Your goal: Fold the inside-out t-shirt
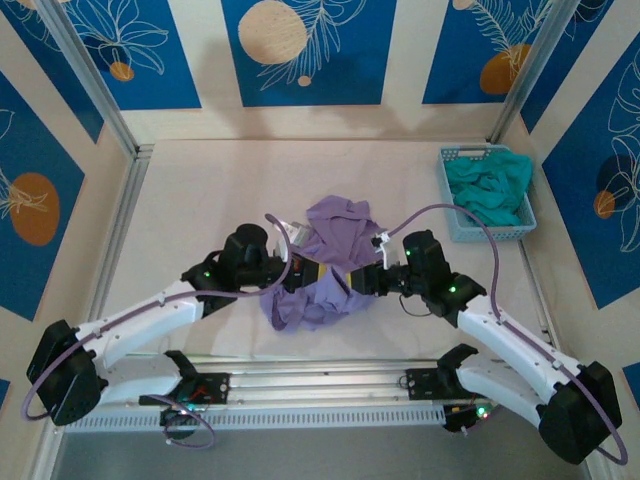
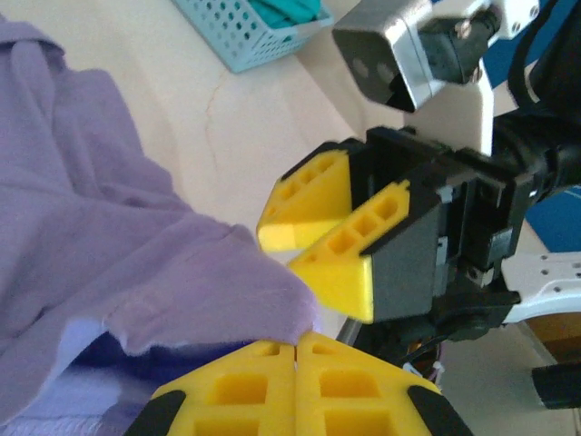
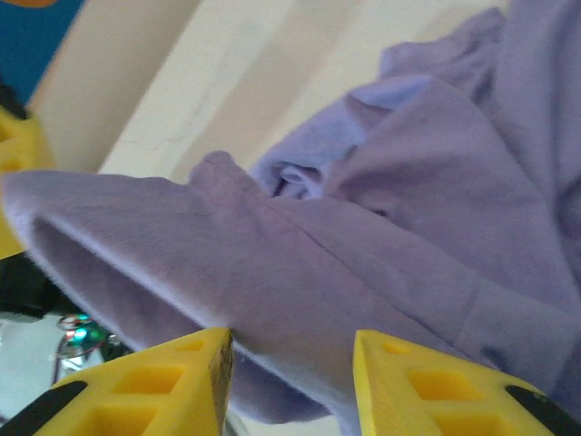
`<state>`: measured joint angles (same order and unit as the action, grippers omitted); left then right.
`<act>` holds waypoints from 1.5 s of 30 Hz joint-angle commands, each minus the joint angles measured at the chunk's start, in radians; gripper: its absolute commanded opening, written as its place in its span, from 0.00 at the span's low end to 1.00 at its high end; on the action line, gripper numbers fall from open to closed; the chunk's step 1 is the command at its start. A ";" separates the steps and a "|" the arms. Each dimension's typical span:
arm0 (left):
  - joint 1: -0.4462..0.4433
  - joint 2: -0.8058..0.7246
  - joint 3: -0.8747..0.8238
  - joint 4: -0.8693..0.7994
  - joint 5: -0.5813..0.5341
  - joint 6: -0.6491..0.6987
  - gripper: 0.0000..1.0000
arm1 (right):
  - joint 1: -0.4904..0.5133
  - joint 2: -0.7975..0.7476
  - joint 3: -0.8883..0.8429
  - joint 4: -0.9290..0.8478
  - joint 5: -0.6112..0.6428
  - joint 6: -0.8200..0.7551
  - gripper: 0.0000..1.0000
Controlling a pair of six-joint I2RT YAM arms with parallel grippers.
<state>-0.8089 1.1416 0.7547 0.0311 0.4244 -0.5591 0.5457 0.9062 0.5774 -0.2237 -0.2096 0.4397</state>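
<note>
Top view: the crumpled, soft lavender t-shirt (image 1: 338, 228) lies mid-frame on a pale table (image 1: 200, 200), with a perforated blue basket (image 1: 452, 215) at upper right. Left wrist: the left gripper (image 2: 297, 350), its yellow fingers pressed together, pinches a shirt fold. Right wrist: the right gripper (image 3: 292, 338) is spread, with cloth between its fingers.

The t-shirt (image 1: 335, 225) is bunched so that I cannot tell its sleeves from its collar. In my left wrist view the t-shirt runs off the left edge. My left tool (image 2: 297, 343), pressed closed just below the t-shirt's hem, is cut by the bottom edge, and I cannot tell whether cloth is caught in it. Beyond the t-shirt, the basket (image 2: 241, 36) is cropped at the top. My right tool (image 3: 291, 334), to the right of the t-shirt, shows its fingers and black body.
</note>
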 commanded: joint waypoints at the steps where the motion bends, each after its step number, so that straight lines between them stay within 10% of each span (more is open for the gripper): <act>1: -0.039 0.019 -0.056 -0.040 -0.020 0.025 0.00 | 0.002 0.012 0.071 -0.137 0.178 -0.031 0.40; 6: -0.110 0.099 -0.115 0.011 -0.008 -0.005 0.00 | 0.006 0.052 0.149 -0.169 0.199 -0.065 0.42; 11: -0.100 0.029 -0.138 -0.110 -0.111 0.057 0.40 | 0.064 0.145 0.218 -0.191 0.211 -0.100 0.43; 17: 0.027 -0.125 -0.183 -0.197 -0.178 0.053 0.60 | 0.202 0.288 0.305 -0.242 0.311 -0.169 0.44; 31: 0.116 -0.172 -0.198 -0.271 -0.254 0.034 0.64 | 0.301 0.552 0.434 -0.296 0.471 -0.296 0.43; 39: 0.118 -0.155 -0.204 -0.264 -0.246 0.040 0.63 | 0.301 0.506 0.438 -0.303 0.437 -0.291 0.02; 45: 0.102 -0.138 -0.227 -0.148 -0.135 0.038 0.65 | 0.222 0.310 0.441 -0.296 0.314 -0.269 0.00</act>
<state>-0.7021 0.9928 0.5468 -0.1913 0.2180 -0.5236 0.8120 1.3224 0.9817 -0.5247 0.1970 0.1562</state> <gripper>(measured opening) 0.643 0.060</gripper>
